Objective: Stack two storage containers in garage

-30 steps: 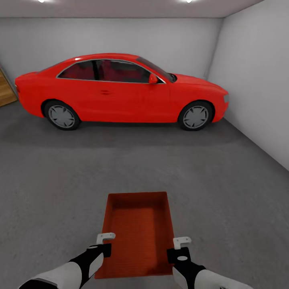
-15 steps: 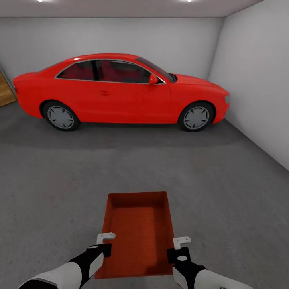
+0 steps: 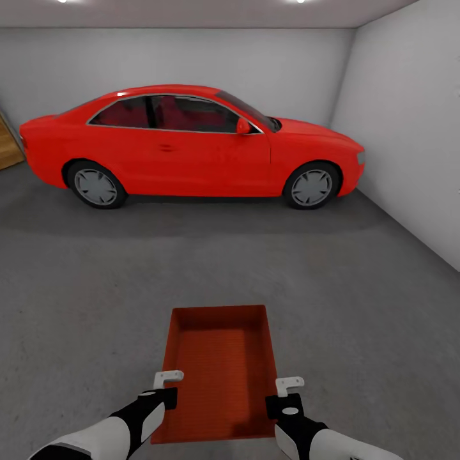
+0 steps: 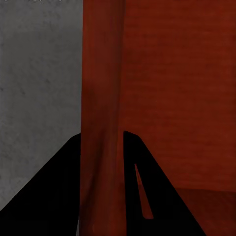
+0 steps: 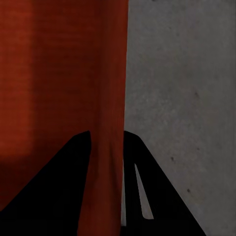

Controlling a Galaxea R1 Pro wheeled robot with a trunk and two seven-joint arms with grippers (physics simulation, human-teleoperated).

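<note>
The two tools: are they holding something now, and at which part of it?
Yes. Both hold one storage container by its long side walls: the left tool pinches the left wall and the right tool the right wall, near the end closest to the robot.

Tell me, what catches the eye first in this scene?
A bright red car stands broadside across the far end of the room, in front of the pale grey back wall. Nearer the camera, an orange-red storage container is held over the dark grey floor, the left gripper clamped on one long side wall and the right gripper on the other.
</note>
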